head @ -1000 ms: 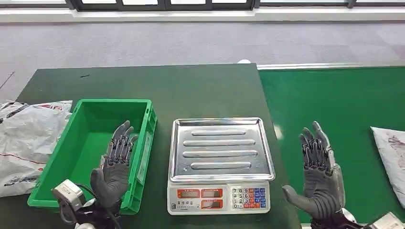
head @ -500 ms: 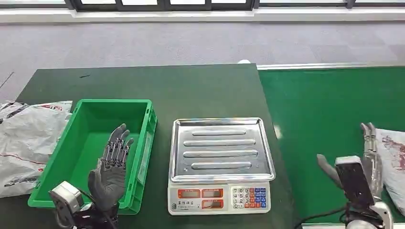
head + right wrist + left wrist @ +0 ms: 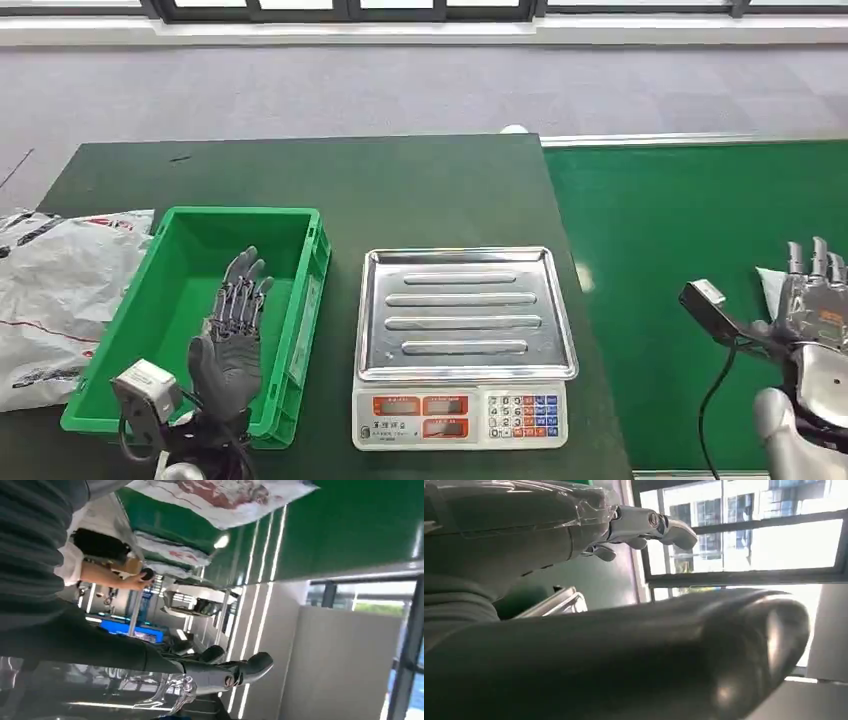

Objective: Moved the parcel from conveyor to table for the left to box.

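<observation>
The white parcel [image 3: 769, 284] with red print lies on the green conveyor belt [image 3: 680, 250] at the far right, mostly hidden under my right hand [image 3: 816, 296]. That hand hovers over it with fingers stretched out and holds nothing. In the right wrist view the parcel [image 3: 225, 494] lies flat on the belt [image 3: 350, 525], apart from the dark fingers [image 3: 227, 672]. My left hand [image 3: 234, 328] stays open, palm up, over the empty green box [image 3: 240, 214] on the dark table [image 3: 300, 170].
A weighing scale with a steel tray [image 3: 462, 312] and keypad stands between box and belt. White plastic bags [image 3: 50, 290] lie left of the box. The right wrist view shows a person [image 3: 107, 570] far off beyond more parcels.
My right hand has swung to the right and turned over, from beside the scale to above the parcel on the belt. The left hand has barely shifted.
</observation>
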Action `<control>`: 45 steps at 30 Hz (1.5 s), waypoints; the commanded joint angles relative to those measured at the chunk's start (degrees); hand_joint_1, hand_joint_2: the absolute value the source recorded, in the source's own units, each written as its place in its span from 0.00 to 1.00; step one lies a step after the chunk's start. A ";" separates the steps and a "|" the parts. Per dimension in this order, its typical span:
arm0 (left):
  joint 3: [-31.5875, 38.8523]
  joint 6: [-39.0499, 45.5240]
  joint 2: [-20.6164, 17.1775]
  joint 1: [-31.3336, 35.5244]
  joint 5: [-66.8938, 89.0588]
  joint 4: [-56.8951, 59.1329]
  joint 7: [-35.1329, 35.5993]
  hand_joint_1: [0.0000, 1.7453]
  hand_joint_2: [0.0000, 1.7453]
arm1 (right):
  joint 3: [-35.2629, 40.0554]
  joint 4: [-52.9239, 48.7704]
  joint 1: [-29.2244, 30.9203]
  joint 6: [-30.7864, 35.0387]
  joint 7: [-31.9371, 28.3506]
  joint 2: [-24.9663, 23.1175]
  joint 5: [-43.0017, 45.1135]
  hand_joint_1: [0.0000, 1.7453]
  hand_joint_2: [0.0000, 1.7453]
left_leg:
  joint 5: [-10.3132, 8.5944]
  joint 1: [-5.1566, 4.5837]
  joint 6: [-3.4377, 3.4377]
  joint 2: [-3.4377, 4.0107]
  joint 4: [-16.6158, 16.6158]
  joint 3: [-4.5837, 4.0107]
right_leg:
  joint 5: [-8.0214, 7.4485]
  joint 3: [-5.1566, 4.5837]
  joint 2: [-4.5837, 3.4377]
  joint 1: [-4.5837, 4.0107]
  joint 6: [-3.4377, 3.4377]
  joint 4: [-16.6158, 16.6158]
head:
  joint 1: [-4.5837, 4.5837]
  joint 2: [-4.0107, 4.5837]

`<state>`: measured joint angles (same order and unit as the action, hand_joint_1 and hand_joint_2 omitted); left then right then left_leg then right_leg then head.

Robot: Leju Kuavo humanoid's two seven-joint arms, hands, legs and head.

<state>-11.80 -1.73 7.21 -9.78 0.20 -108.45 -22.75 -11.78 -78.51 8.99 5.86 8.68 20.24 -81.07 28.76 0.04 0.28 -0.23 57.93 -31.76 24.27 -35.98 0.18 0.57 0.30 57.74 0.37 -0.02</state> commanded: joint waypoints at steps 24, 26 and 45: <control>2.54 -0.26 -1.23 6.27 -0.79 9.65 1.41 0.00 0.00 | 6.94 51.06 15.43 -15.43 0.09 12.78 10.68 0.00 1.00 | -0.05 -0.05 -0.06 -0.02 -0.09 0.14 | -0.05 0.13 0.14 0.04 0.08 -0.14 | 0.00 0.00; 2.54 -0.26 -1.23 6.27 -0.79 9.65 1.41 0.00 0.00 | 6.94 51.06 15.43 -15.43 0.09 12.78 10.68 0.00 1.00 | -0.04 -0.06 -0.07 -0.07 -0.09 0.13 | -0.03 0.17 0.17 0.05 0.08 -0.13 | 0.00 0.00; 2.74 -0.20 -1.01 8.11 0.48 11.85 1.31 0.00 0.00 | 17.39 51.04 15.33 -21.83 -9.64 5.32 13.56 1.00 1.00 | -0.09 0.11 -0.03 0.18 -0.18 0.28 | -0.18 0.39 -0.05 -0.12 0.08 -0.33 | 0.00 0.00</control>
<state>-10.45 -2.08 6.69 -3.54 0.52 -100.32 -21.70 -2.73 -28.46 25.19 -14.78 2.25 31.52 -69.44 28.78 0.08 0.20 -0.27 57.94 -31.57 24.30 -35.67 0.31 0.50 0.41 57.70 0.37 -0.02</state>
